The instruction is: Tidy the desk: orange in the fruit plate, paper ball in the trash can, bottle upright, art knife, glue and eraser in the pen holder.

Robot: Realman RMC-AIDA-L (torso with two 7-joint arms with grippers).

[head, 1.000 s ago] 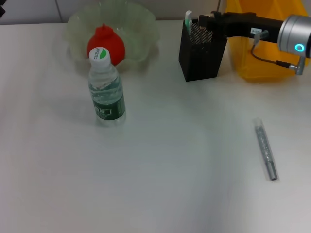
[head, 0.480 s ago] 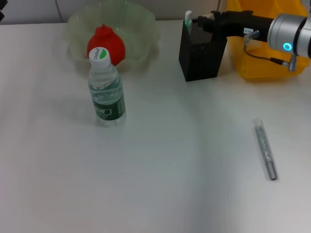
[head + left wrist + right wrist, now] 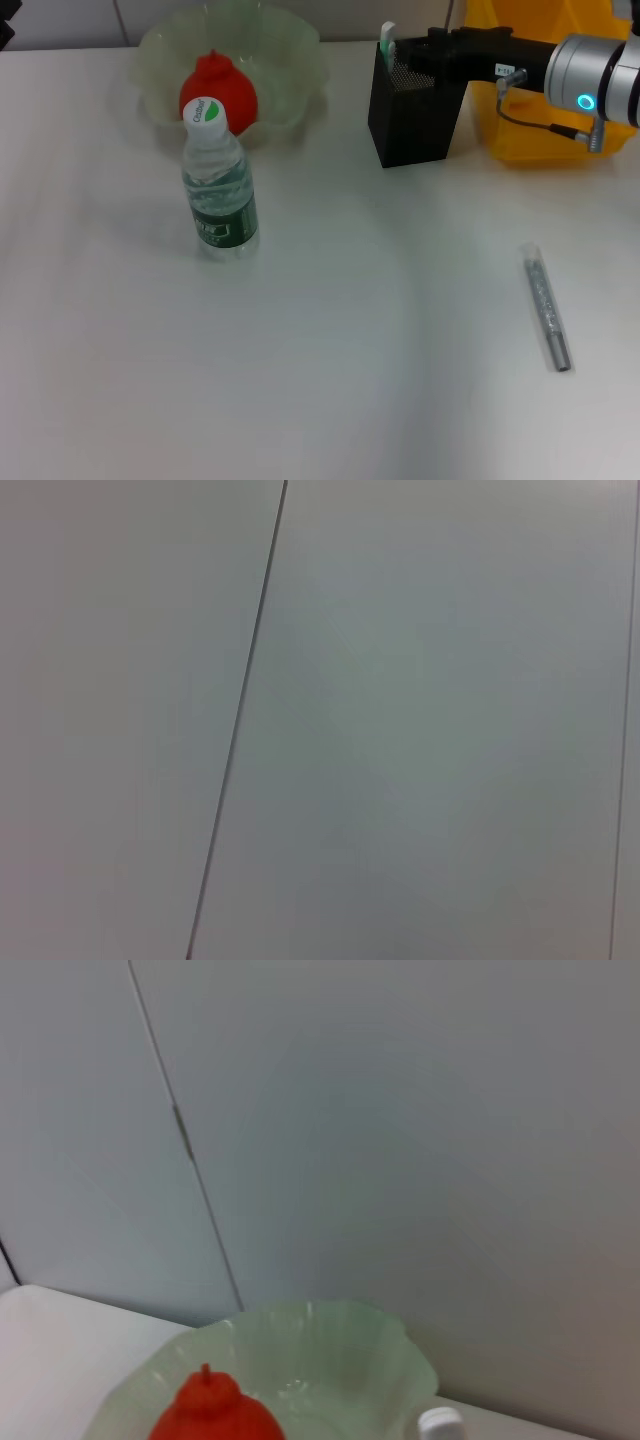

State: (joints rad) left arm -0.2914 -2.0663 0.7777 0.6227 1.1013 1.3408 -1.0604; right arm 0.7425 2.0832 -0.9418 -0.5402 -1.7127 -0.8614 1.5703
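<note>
Since the frame a second back, the right arm has slid toward the robot's left over the pen holder (image 3: pixel 415 105); bottle, orange and knife have not shifted. Head view: we note the right gripper (image 3: pixel 432 48) reaching in above the pen holder's open top, with the trash can (image 3: pixel 530 120) just behind and beside it. Its fingers stand about half open, but we cannot tell whether they hold anything, as the holder's rim hides the tips. A white-and-green stick (image 3: pixel 387 42) stands up out of the holder's far corner. The orange (image 3: pixel 217 88) sits in the fruit plate (image 3: pixel 300 50), and the bottle (image 3: pixel 218 185) stands upright just in front of it. A grey art knife (image 3: pixel 547 308) lies flat on the desk (image 3: pixel 350 350), well apart from the holder, on the robot's right. We see no eraser or paper ball. Left wrist view: only a blank wall panel (image 3: pixel 400 720) with a seam; the left gripper is not visible and looks parked. Right wrist view: the orange, the plate's wavy rim and the bottle's white cap (image 3: pixel 441 1424) below a wall. Judgement: the step in hand looks like a drop into the holder; we should release only when centred over the opening, then lift straight up clear of the mesh and the stick before going for the knife.
</note>
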